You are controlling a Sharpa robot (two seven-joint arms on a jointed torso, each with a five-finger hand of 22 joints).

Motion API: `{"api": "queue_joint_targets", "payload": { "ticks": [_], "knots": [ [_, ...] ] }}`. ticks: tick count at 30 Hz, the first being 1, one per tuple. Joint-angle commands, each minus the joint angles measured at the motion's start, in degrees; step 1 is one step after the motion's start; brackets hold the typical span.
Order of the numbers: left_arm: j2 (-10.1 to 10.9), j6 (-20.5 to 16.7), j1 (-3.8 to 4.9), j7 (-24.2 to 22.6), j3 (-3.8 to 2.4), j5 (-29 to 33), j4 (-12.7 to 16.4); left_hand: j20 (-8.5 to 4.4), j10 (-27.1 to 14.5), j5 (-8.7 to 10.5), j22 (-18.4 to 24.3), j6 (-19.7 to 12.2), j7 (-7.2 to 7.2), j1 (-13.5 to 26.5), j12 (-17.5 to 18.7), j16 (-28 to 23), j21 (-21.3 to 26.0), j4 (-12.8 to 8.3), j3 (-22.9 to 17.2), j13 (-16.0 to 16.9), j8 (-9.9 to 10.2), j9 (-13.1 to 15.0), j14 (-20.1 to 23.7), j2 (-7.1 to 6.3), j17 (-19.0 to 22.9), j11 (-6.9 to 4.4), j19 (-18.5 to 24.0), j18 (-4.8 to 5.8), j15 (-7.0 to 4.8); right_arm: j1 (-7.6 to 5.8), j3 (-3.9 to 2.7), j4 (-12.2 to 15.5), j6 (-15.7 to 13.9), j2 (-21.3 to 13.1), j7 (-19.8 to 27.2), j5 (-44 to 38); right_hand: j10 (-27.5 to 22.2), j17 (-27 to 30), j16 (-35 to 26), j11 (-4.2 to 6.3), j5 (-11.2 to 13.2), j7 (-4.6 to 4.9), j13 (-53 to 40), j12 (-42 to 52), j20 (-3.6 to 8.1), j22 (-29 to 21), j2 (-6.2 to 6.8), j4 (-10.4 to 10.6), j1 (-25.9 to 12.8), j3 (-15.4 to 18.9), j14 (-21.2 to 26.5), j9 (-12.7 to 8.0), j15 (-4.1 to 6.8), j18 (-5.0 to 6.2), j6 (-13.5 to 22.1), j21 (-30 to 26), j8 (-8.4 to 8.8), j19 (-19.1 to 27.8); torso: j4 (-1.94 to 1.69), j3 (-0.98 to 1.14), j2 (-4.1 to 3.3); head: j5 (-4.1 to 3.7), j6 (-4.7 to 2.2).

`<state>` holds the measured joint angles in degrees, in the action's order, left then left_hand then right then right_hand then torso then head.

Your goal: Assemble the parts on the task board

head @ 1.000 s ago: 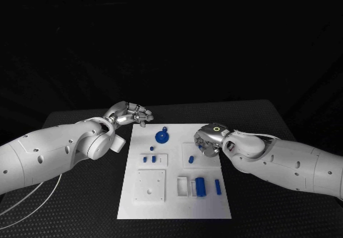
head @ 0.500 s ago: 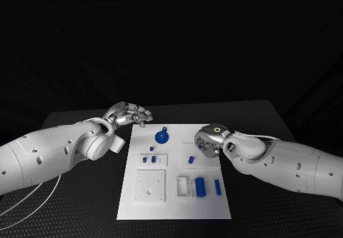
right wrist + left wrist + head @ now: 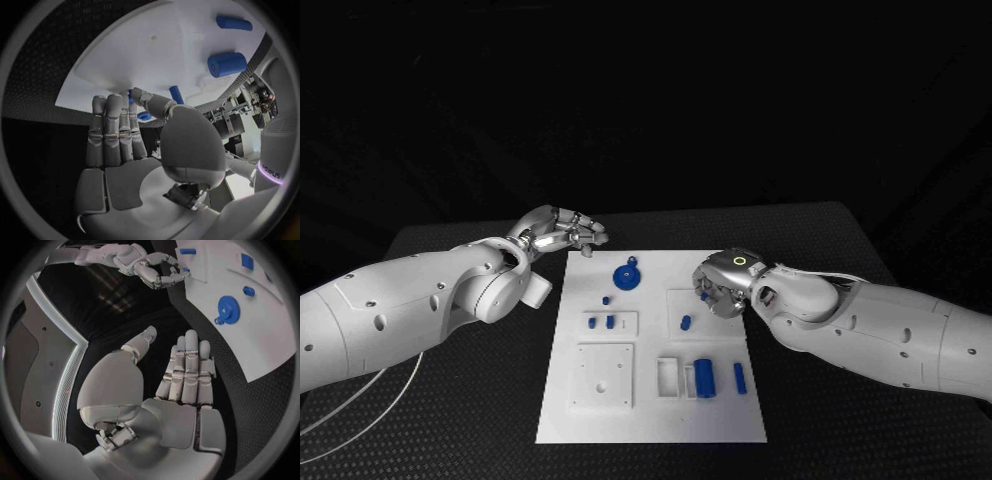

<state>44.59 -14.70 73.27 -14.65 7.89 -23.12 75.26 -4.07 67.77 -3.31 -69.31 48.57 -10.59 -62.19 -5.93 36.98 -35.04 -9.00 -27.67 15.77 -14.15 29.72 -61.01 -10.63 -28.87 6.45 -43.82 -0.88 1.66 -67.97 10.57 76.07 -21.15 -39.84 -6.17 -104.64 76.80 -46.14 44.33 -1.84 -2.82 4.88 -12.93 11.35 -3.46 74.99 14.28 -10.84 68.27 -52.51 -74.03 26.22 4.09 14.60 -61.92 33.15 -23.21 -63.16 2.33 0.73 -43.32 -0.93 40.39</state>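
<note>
The board lies mid-worktop with blue parts on it, a gear near its far edge. The left hand hovers off the board's far left corner, released, fingers apart. The right hand sits over the board's right edge; whether it holds a part, I cannot tell.

My two arms were smooth white shells, rounded and bulging toward the wrists, with small dark screw dots along the left forearm. Thin pale cables looped beneath that arm. My left silver, segmented metal hand had jointed grey fingers with paler tips. My right silver metal hand carried a small glowing green-yellow ring on its back, and its fingers were banded grey plates.
</note>
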Motion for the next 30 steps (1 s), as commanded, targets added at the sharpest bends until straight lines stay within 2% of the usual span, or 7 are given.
{"api": "queue_joint_targets", "payload": {
  "ticks": [1, 13, 21, 30],
  "knots": [
    [0.0, 0.7, 0.06, -0.5, -0.04, 0.5, 0.0, 0.21, -0.3, 0.05, -0.1, -0.4, 0.08, 0.1, 0.2, -0.4, 0.3, 0.3, -0.1, -0.1, 0.3, -0.1, 0.1, 0.46, -0.1, 0.09, 0.0, -0.71, 0.15, -0.31, -0.13, 0.0, 0.3, -0.2, -0.4, 0.7, 0.4, -0.1, 0.4, -0.16, -0.1, 0.0, 0.0, 0.0, 0.21, 1.3, 0.44, 0.0, 0.0, -0.3, -0.3, 0.2, 0.07, 0.4, -0.3, 0.3, -0.24, -0.3, -0.02, 0.03, 0.01, -0.05, -0.02],
    [-0.1, 1.0, 0.06, -0.3, -0.04, 0.6, -0.2, 0.22, -0.4, 0.03, -0.1, -0.8, -0.06, 0.1, 0.2, -0.5, 0.3, 0.4, -0.1, -0.1, 0.4, -0.2, 0.1, 0.42, -0.2, 0.14, 0.1, -0.71, 0.17, -1.31, -0.44, 0.8, 3.8, -1.1, 1.5, 4.2, 0.4, -0.2, 0.4, -0.17, -0.2, 0.02, -0.1, -0.2, 0.24, 1.3, 0.18, 0.0, -0.3, -0.3, -0.3, 0.3, 0.07, 0.4, -0.2, 0.5, -0.14, -0.2, 0.05, 0.04, -0.01, -0.01, 0.04],
    [-0.1, 0.9, 0.06, -0.3, -0.04, 0.7, -0.4, 0.23, -0.4, 0.03, -0.2, -0.9, -0.1, 0.1, 0.2, -0.5, 0.4, 0.4, -0.1, -0.1, 0.4, -0.2, 0.1, 0.4, -0.3, 0.16, 0.1, -0.71, 0.18, -1.84, -0.85, 1.3, 3.6, -1.6, 1.9, 5.2, 0.3, -0.3, 0.4, -0.19, -0.3, 0.05, -0.3, -0.3, 0.25, 1.3, -0.14, -0.3, -0.5, -0.1, -0.3, 0.3, 0.05, 0.4, -0.2, 0.7, -0.03, -0.1, 0.04, 0.03, 0.02, -0.03, 0.07],
    [-0.1, 1.0, 0.06, -0.3, -0.04, 0.8, -0.5, 0.24, -0.5, 0.03, -0.2, -0.9, -0.12, 0.1, 0.2, -0.6, 0.4, 0.5, -0.1, -0.1, 0.4, -0.2, 0.1, 0.4, -0.3, 0.17, 0.1, -0.71, 0.19, -2.21, -1.05, 2.2, 4.9, -2.3, 2.6, 7.4, 0.3, -0.4, 0.4, -0.19, -0.4, 0.06, -0.5, -0.4, 0.24, 1.3, -0.34, -0.5, -0.6, 0.0, -0.3, 0.4, 0.04, 0.4, -0.2, 0.8, 0.03, 0.0, 0.01, -0.01, 0.02, -0.09, 0.1]
  ]
}}
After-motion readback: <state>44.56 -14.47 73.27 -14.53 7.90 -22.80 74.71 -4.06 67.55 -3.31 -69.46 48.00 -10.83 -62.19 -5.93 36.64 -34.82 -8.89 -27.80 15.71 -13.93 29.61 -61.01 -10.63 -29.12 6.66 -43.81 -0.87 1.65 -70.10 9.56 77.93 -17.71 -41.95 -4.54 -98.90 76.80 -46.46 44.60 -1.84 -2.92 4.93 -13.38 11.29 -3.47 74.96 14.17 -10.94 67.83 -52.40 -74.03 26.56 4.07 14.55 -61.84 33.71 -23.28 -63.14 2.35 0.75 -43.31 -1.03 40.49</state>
